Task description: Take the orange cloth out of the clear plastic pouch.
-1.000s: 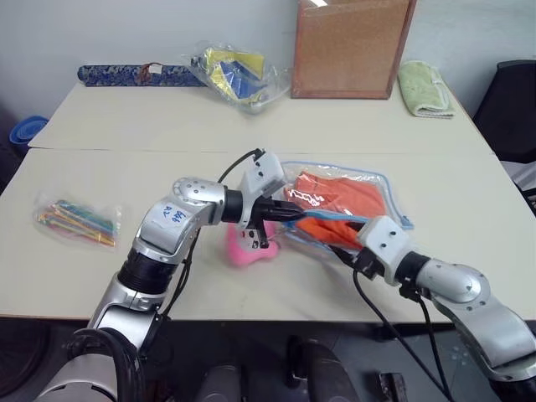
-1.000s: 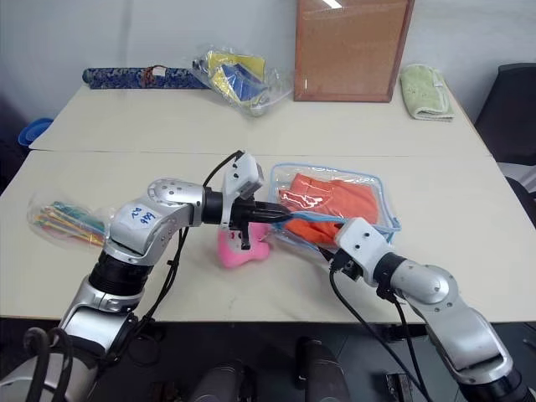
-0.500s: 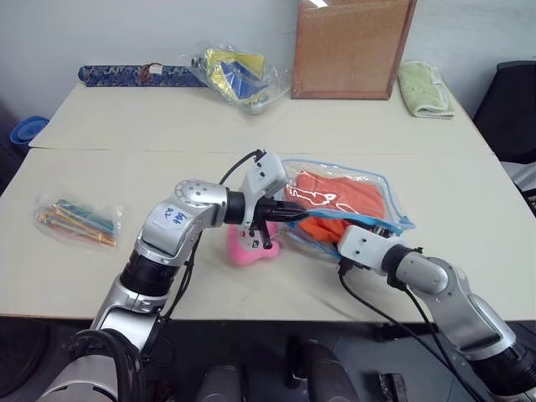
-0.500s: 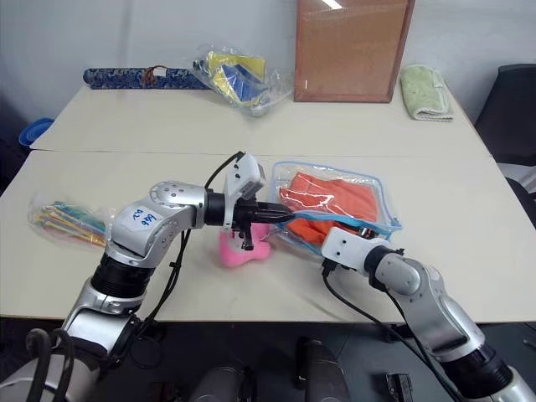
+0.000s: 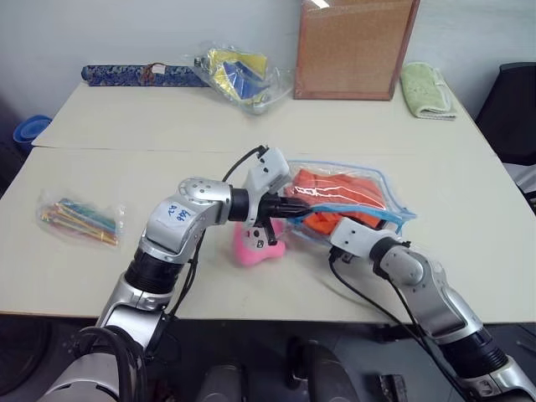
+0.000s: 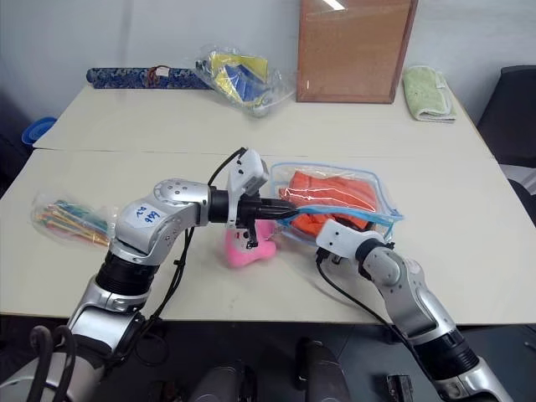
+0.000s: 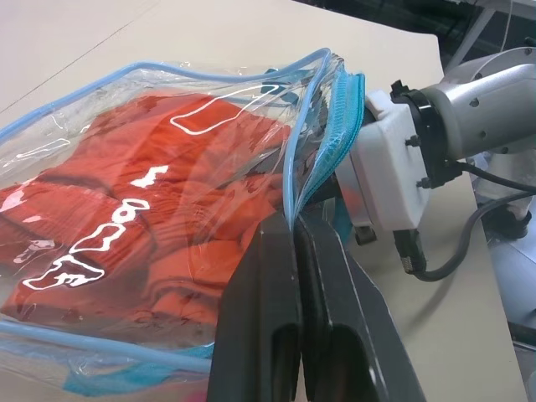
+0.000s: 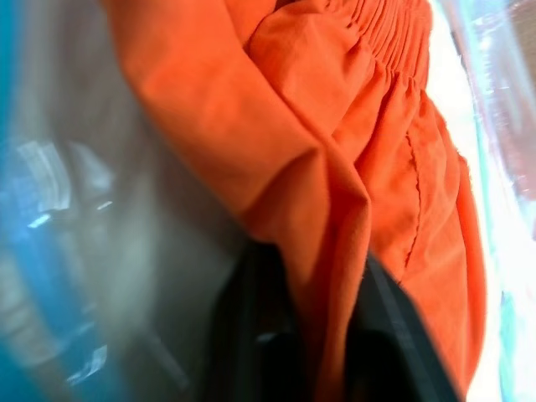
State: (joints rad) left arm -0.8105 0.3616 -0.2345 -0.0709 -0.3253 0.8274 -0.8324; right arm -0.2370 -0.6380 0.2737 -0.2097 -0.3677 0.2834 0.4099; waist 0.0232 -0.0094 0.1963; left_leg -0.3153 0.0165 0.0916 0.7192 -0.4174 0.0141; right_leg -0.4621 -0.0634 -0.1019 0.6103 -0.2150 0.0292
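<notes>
The clear plastic pouch (image 5: 373, 181) lies on the table's near half, its mouth lifted. My left gripper (image 7: 295, 228) is shut on the pouch's light blue zipper edge (image 7: 332, 117) and holds the opening up. The orange cloth (image 5: 333, 194) is bunched inside the pouch. My right gripper (image 8: 314, 280) reaches into the mouth from the near side, and its fingers are shut on a fold of the orange cloth (image 8: 335, 126). A pink plush toy (image 5: 255, 247) rests on the table under my left wrist.
A small bag of coloured sticks (image 5: 77, 219) lies at the near left. At the back are a blue patterned roll (image 5: 138, 75), a clear bag with yellow and blue contents (image 5: 239, 74), a brown board (image 5: 352, 48) and a pale green towel (image 5: 427, 88).
My right gripper has pushed forward into the pouch's mouth, rolled at the wrist, and closed on the orange cloth. The left gripper has kept still on the zipper edge.
</notes>
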